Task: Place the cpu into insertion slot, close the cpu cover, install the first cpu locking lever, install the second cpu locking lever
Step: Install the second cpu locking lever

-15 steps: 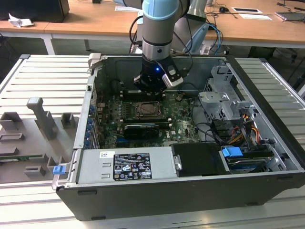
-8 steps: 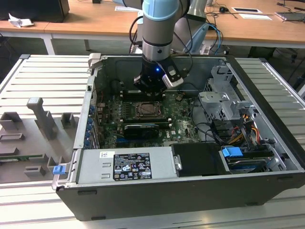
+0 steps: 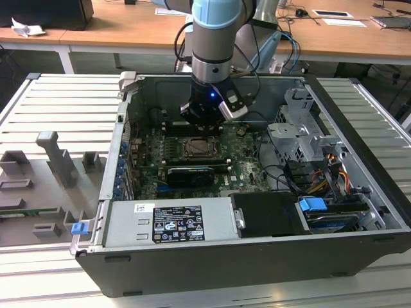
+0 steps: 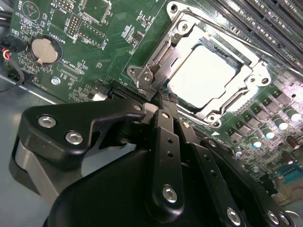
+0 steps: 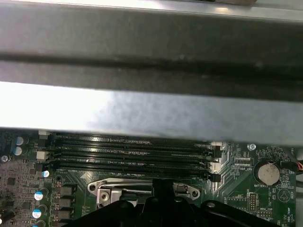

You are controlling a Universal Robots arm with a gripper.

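The cpu [image 4: 201, 78] lies flat in the insertion slot, its pale metal face showing through the window of the cpu cover [image 4: 253, 78], which is down over it. My gripper [image 4: 159, 98] is shut with nothing between its fingers [image 4: 163, 125]. Its tips rest at one corner of the socket, against the end of a silver locking lever [image 4: 147, 78]. In the exterior view the gripper [image 3: 204, 126] hangs low inside the open computer case, over the far edge of the insertion slot [image 3: 196, 149]. In the first wrist view the cover's frame [image 5: 109, 185] shows just beyond the gripper [image 5: 162, 188].
Long black memory slots [image 5: 128, 153] run beside the socket, under the grey case wall [image 5: 151, 109]. A coin battery [image 4: 43, 49] sits on the green board. A metal drive cage [image 3: 302, 131] and cables [image 3: 321, 176] fill the case on the exterior view's right.
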